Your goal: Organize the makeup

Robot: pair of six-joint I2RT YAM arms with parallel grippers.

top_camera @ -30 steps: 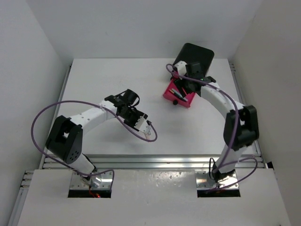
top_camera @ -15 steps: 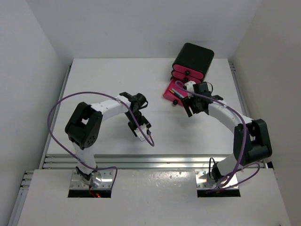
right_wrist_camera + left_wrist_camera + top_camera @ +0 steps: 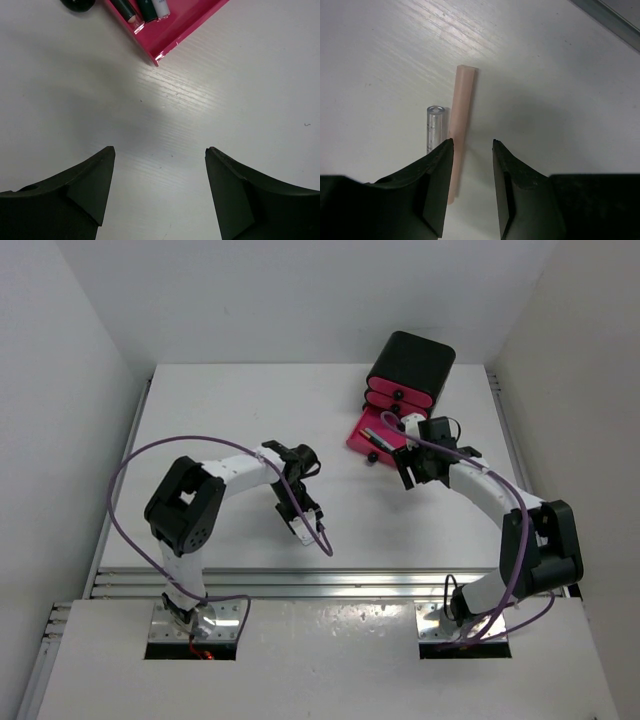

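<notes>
Makeup left to sort here is a peach pencil (image 3: 461, 120) lying flat on the table (image 3: 560, 75), with a short clear tube (image 3: 435, 127) just beside it, possibly touching. The left pincer (image 3: 472, 145) hangs over them, its fingers parted only a little and holding nothing. The pencil's near end reaches into the gap, hard against the finger on the tube's side, and the rest runs out ahead of the fingertips. The likely trouble is that off-centre line-up: a descent from here could set that finger on the pencil or the tube, and either would probably roll or skid away. Closing might also pinch both pieces together, or catch the pencil so near its end that it tips. The right pincer (image 3: 160, 150) is spread wide and empty, and the pink drawer (image 3: 185, 25) with dark pencils (image 3: 132, 7) lies ahead of its fingertips.
</notes>
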